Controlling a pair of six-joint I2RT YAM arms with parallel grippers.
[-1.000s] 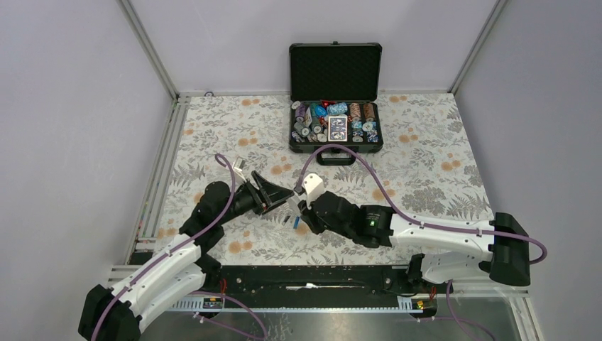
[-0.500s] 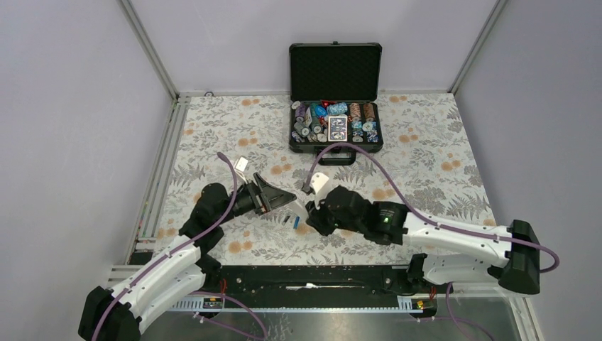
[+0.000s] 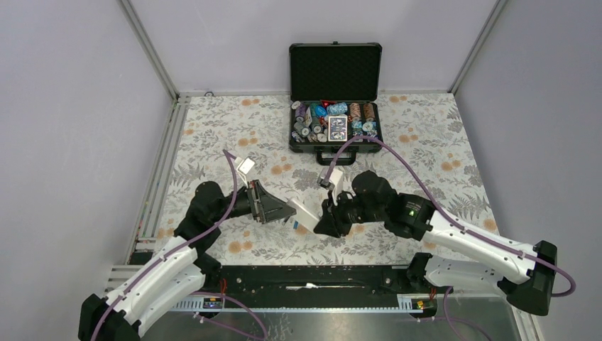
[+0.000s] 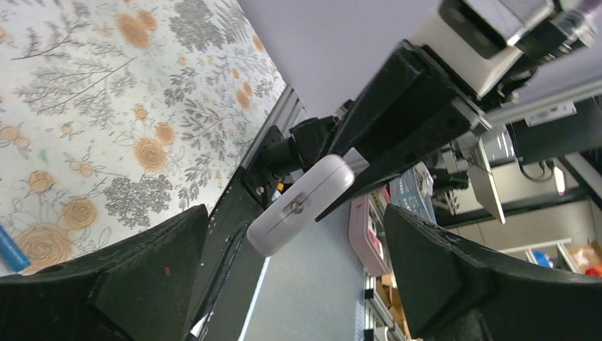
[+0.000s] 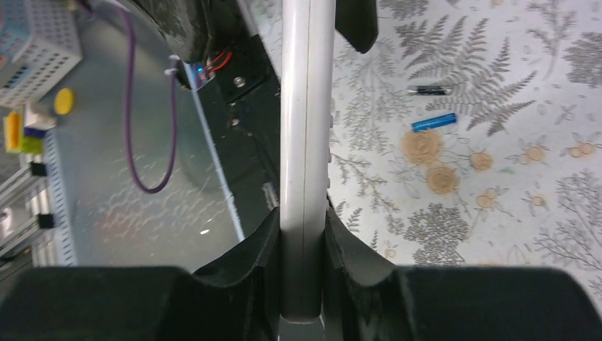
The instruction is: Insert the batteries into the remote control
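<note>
My right gripper (image 5: 304, 213) is shut on the remote control (image 5: 305, 106), a slim white handset seen edge-on and held above the floral mat near the front edge. In the top view the remote control (image 3: 304, 212) slants between both arms, with the right gripper (image 3: 323, 223) at its near end. My left gripper (image 4: 294, 212) is open wide, its black fingers (image 4: 440, 277) on either side of the remote control (image 4: 302, 204) and apart from it. Two batteries lie on the mat: a dark one (image 5: 429, 89) and a blue one (image 5: 434, 122). The blue battery's end also shows beside the left fingers (image 4: 11, 249).
An open black chip case (image 3: 335, 138) with chips and cards stands at the back centre. The black metal rail (image 3: 319, 277) with the arm bases runs along the mat's near edge. Grey walls close in the left, back and right sides.
The left gripper has opened wide beside the remote. The right arm has moved a little right and nearer the front with the remote, turning it so it slants toward the front.
</note>
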